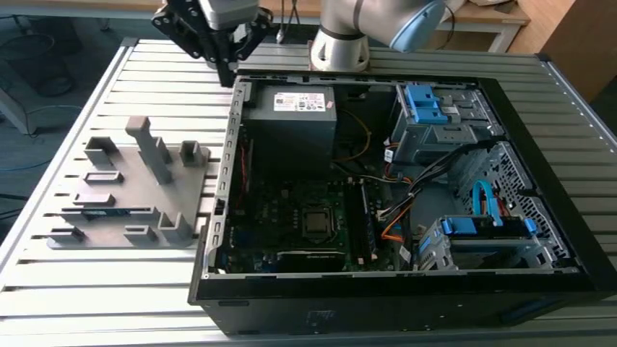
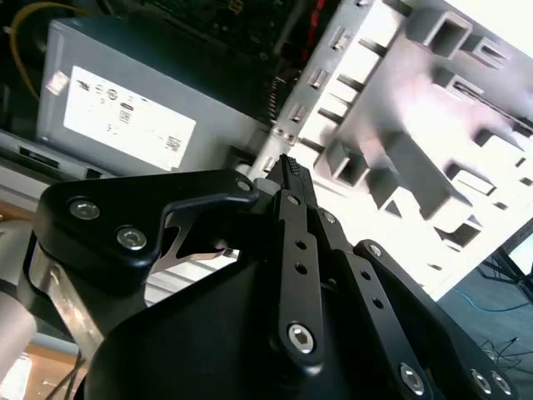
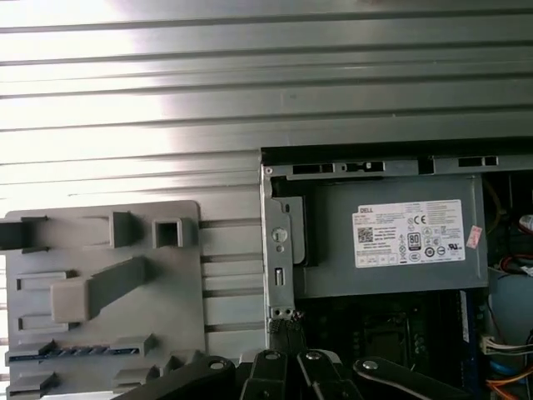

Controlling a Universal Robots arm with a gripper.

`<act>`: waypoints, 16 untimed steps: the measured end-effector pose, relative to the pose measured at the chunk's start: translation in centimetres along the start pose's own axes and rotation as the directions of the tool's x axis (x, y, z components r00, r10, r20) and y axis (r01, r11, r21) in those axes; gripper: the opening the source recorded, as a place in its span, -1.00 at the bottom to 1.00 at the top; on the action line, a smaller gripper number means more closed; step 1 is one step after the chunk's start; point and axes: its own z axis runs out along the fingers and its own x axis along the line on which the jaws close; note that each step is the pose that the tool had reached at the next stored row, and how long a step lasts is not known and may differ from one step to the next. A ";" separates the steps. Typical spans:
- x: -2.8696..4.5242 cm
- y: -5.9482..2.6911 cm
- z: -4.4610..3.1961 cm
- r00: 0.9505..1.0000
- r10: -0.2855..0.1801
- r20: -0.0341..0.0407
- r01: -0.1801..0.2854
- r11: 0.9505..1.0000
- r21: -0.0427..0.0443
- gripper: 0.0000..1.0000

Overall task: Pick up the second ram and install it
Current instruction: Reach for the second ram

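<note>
The second ram (image 1: pixel 108 212) is a thin dark blue-green stick standing on edge in a long slot of the grey plastic holder (image 1: pixel 135 184), on the exterior view's left of the open computer case (image 1: pixel 230 181). The first wrist view also shows the ram (image 3: pixel 71 352) in the holder (image 3: pixel 100 250). My gripper (image 1: pixel 227 74) hangs above the case's back corner, well away from the ram. Its black fingers meet at the tips with nothing between them, as both wrist views show (image 2: pixel 291 165) (image 3: pixel 287 321).
Inside the case are a grey power supply (image 1: pixel 289 116) under my gripper, the motherboard (image 1: pixel 289 210) with its CPU socket (image 1: pixel 316 220), loose cables (image 1: pixel 415 181) and blue drive bays (image 1: pixel 424 108). The holder has upright ribs (image 1: pixel 154 155). Everything rests on a slatted metal table (image 1: pixel 97 289).
</note>
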 end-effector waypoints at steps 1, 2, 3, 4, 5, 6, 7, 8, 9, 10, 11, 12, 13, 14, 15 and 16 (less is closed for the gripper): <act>0.39 -0.03 -0.01 1.000 0.000 0.000 0.000 1.000 0.000 -0.80; 0.78 -0.06 -0.02 1.000 0.000 0.000 0.000 1.000 0.000 -0.80; 1.17 -0.10 -0.04 1.000 0.000 0.000 0.000 1.000 0.000 -0.80; 1.54 -0.13 -0.05 1.000 0.000 0.000 0.000 1.000 0.000 -0.80; 1.86 -0.15 -0.06 1.000 0.000 0.000 0.000 1.000 0.000 -0.80; 2.15 -0.18 -0.06 1.000 0.000 0.000 0.000 1.000 0.000 -0.80; 2.46 -0.21 -0.07 1.000 0.000 0.000 0.000 1.000 0.000 -0.80; 2.82 -0.25 -0.07 1.000 0.000 0.000 0.000 1.000 0.000 -0.80; 3.17 -0.28 -0.08 1.000 0.000 0.000 0.000 1.000 0.000 -0.80; 3.58 -0.32 -0.09 1.000 0.000 0.000 0.000 1.000 0.000 -0.80; 3.97 -0.36 -0.10 1.000 0.000 0.000 0.000 1.000 0.000 -0.80; 4.36 -0.39 -0.10 1.000 0.000 0.000 0.000 1.000 0.000 -0.80; 4.71 -0.42 -0.11 1.000 0.000 0.000 0.000 1.000 0.000 -0.80; 5.02 -0.44 -0.11 1.000 0.000 0.000 0.000 1.000 0.000 -0.80; 5.32 -0.47 -0.11 1.000 0.000 0.000 0.000 1.000 0.000 -0.80; 5.62 -0.49 -0.12 1.000 0.000 0.000 0.000 1.000 0.000 -0.80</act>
